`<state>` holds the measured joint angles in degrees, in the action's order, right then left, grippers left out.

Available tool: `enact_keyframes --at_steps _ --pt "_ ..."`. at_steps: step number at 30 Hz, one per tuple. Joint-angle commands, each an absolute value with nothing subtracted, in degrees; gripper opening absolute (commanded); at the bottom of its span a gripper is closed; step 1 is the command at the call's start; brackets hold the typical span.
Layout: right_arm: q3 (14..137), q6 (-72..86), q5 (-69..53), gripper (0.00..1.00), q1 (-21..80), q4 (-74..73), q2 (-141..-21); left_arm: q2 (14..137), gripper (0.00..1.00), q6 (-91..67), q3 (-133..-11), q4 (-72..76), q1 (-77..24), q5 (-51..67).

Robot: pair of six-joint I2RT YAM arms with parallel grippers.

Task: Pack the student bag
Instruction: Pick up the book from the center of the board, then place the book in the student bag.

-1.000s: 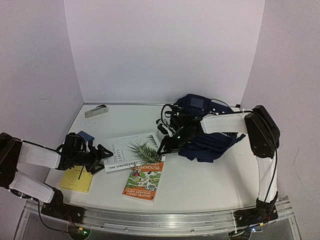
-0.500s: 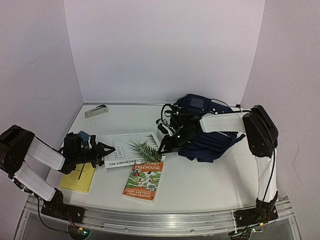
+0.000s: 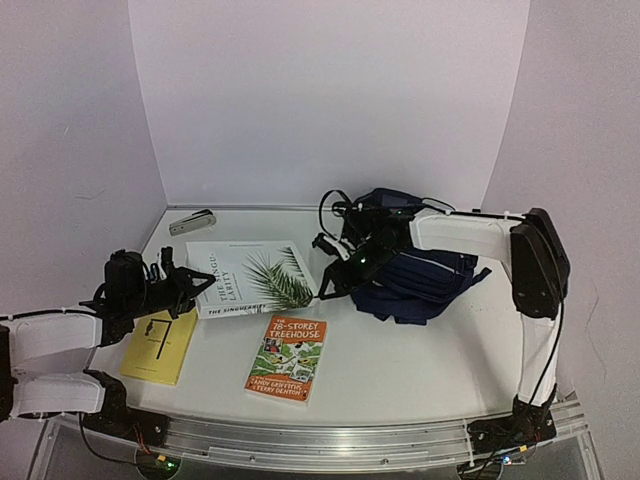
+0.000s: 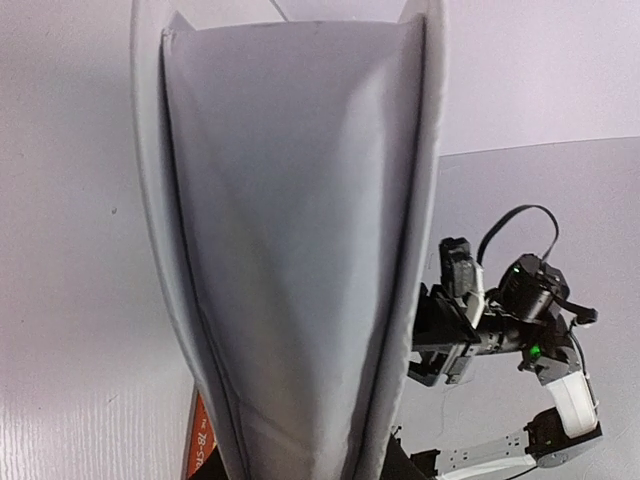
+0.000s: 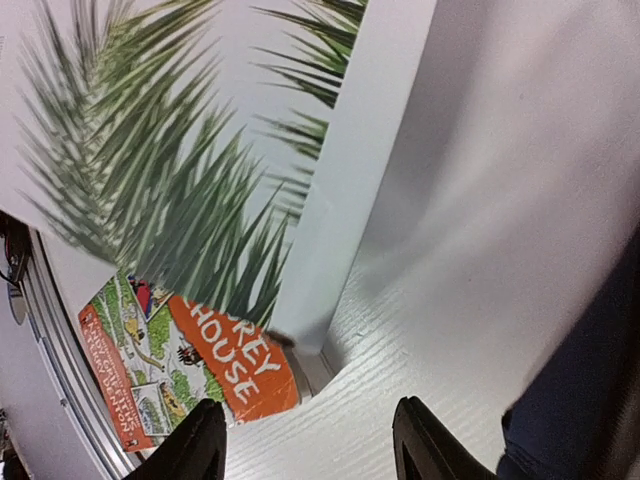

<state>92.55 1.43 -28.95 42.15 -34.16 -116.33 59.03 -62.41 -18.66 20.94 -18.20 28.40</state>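
Note:
The student bag [image 3: 425,272], dark navy, lies slumped at the back right; a corner of it [image 5: 590,400] shows in the right wrist view. My left gripper [image 3: 185,285] is shut on the left edge of a white book with a palm-leaf cover [image 3: 250,280], which is tilted up off the table. That book [image 4: 300,250] fills the left wrist view edge-on, with my left gripper [image 4: 300,468] clamped on either side. My right gripper [image 3: 325,290] stands open just off the book's right corner [image 5: 330,200], and nothing is between its fingertips [image 5: 205,440].
An orange Treehouse book [image 3: 288,357] lies at the front centre, just in front of the white book's corner. A yellow book [image 3: 160,345] lies at the front left below my left arm. A small grey case [image 3: 192,222] sits at the back left by the wall.
My left gripper has shut on the white book's left edge, and the book has shifted back and left. My right gripper has opened beside the book's right corner.

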Motion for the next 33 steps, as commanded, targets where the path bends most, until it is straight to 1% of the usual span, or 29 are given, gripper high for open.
enact_keyframes --at_steps 1,5,9,13,19,22,24,28,29,30,33 --pt "95.4 -7.0 -18.0 0.61 42.1 -41.7 -107.8 57.4 0.15 -62.3 -22.8 19.0 -18.1 27.1" --pt "92.4 -11.9 -4.2 0.6 41.9 -44.7 -106.4 57.0 0.15 -63.9 -23.0 21.0 -18.1 27.4" --pt "88.3 -13.9 2.1 0.57 40.9 -44.9 -105.6 56.3 0.15 -64.6 -22.8 22.3 -18.1 27.3" --pt "85.6 -16.3 5.5 0.56 39.1 -44.9 -105.5 56.4 0.14 -64.8 -22.5 22.5 -18.1 27.4" --pt "81.8 -18.9 4.8 0.5 35.9 -44.4 -105.6 56.1 0.14 -65.1 -22.0 22.8 -18.2 27.7" --pt "81.3 -19.6 4.4 0.42 35.2 -43.9 -106.2 56.1 0.14 -65.2 -21.7 23.0 -18.1 27.6" --pt "81.6 -19.8 4.0 0.33 35.1 -43.5 -106.5 56.1 0.13 -65.3 -21.6 23.3 -18.1 27.6" --pt "84.1 -18.5 -0.2 0.07 35.2 -43.5 -106.6 56.2 0.12 -65.6 -21.7 24.6 -18.1 28.0" --pt "85.1 -17.9 -1.9 0.03 35.2 -43.5 -106.6 56.2 0.12 -65.7 -21.7 25.0 -18.1 28.2" --pt "86.1 -17.3 -3.0 0.0 35.4 -43.5 -106.6 56.2 0.12 -65.7 -21.8 25.4 -18.1 28.4" --pt "90.1 -15.1 -6.1 0.0 35.8 -44.0 -106.6 56.4 0.11 -65.8 -22.1 26.7 -18.1 29.2"
